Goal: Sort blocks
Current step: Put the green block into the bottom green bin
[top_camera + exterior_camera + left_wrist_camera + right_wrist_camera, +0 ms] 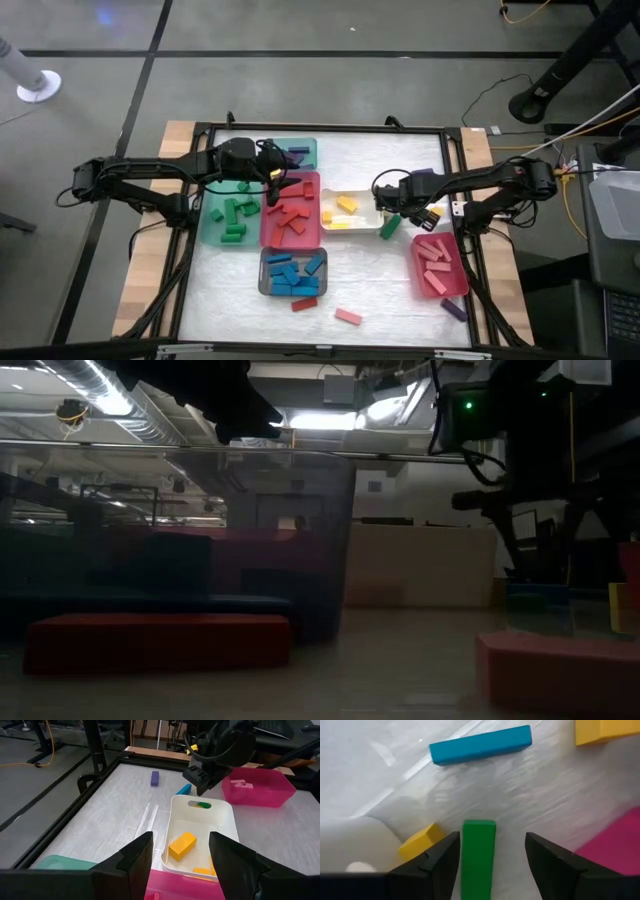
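Note:
My right gripper points down, open, just off the right end of the white tray. A green block lies between its fingers, with bare table showing on both sides of it. Beside it are a yellow block and, farther off, a blue block. In the high view the green block sticks out slanting from under my right gripper. My left gripper hangs open over the red tray, holding nothing. Yellow blocks lie in the white tray.
Green, teal, grey and pink trays hold sorted blocks. Loose on the table are a red block, a pink block and purple blocks. A black frame edges the table.

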You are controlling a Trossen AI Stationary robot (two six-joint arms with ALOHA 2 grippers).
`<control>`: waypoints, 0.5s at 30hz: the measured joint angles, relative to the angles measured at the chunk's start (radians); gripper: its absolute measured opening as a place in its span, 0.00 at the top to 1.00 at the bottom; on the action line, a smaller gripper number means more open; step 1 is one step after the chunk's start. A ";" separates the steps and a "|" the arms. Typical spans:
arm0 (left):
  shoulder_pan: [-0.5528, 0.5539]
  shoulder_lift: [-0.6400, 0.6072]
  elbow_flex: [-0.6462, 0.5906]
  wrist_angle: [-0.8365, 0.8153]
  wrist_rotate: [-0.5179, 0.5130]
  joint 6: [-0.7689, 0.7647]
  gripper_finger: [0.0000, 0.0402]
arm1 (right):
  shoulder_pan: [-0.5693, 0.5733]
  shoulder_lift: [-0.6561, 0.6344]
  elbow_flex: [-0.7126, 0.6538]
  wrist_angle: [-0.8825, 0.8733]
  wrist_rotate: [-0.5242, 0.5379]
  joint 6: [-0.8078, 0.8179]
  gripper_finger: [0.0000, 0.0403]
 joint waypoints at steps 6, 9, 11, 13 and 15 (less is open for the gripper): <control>0.000 0.001 0.000 -0.001 0.000 0.000 0.55 | 0.000 0.005 0.000 -0.050 -0.025 -0.032 0.45; 0.000 0.001 0.000 0.000 0.000 0.000 0.55 | 0.000 0.007 0.000 -0.053 -0.026 -0.096 0.45; 0.000 0.001 0.000 0.000 0.000 0.000 0.55 | 0.000 0.013 0.000 -0.051 -0.026 -0.131 0.45; 0.000 0.001 0.000 0.000 0.000 0.000 0.55 | 0.000 0.013 0.000 -0.055 -0.025 -0.186 0.45; 0.000 0.001 0.000 -0.001 0.000 0.000 0.55 | 0.000 0.013 0.000 -0.057 -0.026 -0.248 0.47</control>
